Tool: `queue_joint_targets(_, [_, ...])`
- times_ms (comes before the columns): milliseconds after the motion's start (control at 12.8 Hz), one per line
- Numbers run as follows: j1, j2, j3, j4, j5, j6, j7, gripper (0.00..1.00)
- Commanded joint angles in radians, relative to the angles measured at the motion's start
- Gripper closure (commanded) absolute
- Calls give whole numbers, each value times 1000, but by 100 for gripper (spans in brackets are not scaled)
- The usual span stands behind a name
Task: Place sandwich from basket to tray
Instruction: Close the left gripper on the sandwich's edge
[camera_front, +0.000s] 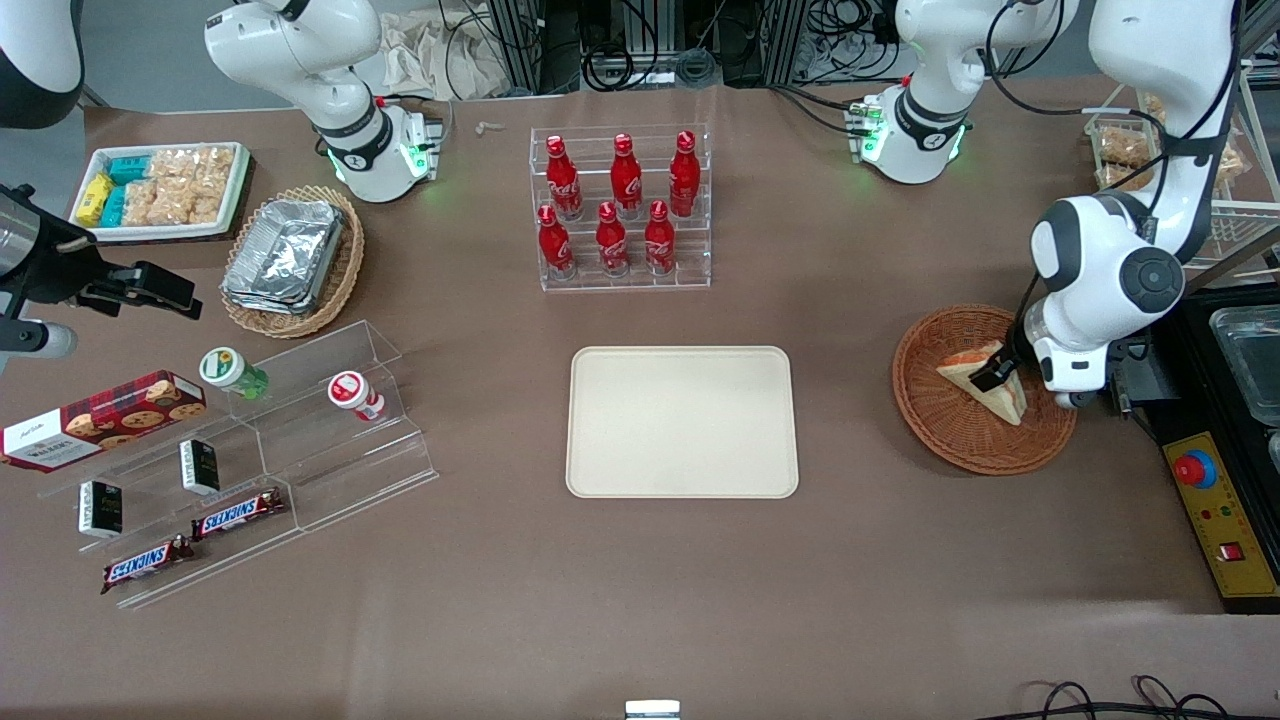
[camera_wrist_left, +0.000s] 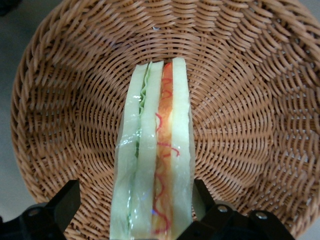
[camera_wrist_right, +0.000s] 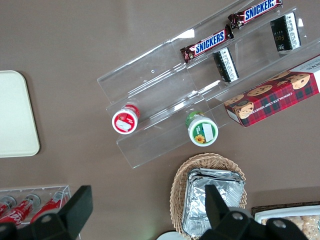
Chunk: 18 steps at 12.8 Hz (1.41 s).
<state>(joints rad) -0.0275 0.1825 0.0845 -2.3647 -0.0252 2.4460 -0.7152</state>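
Bare brown worktop (camera_front: 640, 600) fills the stretch nearest the front camera, and just past it sits the cream tray (camera_front: 683, 421) with nothing on it. Toward the working arm's end lies the reddish-brown basket (camera_front: 940, 420), and the sandwich (camera_front: 985, 383) is inside it, standing on edge with its filling facing up.

The left arm's gripper (camera_front: 992, 374) is down in the basket with one finger on each side of the wedge; in the wrist view the fingers (camera_wrist_left: 62, 205) flank the bread with a gap on at least one side, so it looks spread and not yet clamped.

Judging by this, the task is at its start: the grasp is being set, while lifting, carrying across and setting down on the tray are all left.

Counted: one sandwich, one reddish basket, one cream tray, and six red bottles (camera_front: 620, 205) in the clear rack farther from the camera than the tray.
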Motion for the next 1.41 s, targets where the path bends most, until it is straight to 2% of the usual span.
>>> queue_joint_targets(0, [-6, 26, 3, -16, -5, 63, -26, 0])
queue_joint_targets(78, [-6, 31, 3, -15, -4, 65, -26, 0])
queue_joint_targets(234, [-6, 31, 3, -15, -4, 65, -26, 14])
queue_joint_targets(625, [-6, 20, 1, -11, -4, 53, -23, 99])
queue_joint_targets(781, [-6, -21, 0, -7, -4, 15, -23, 100])
queue_joint_targets(1016, [-3, -164, -2, 8, -1, -144, 17, 100])
queue_joint_targets(1172, [-5, -230, -2, 73, 5, -302, 57, 100])
queue_joint_targets(1328, [-9, -241, -12, 213, 10, -494, 62, 100])
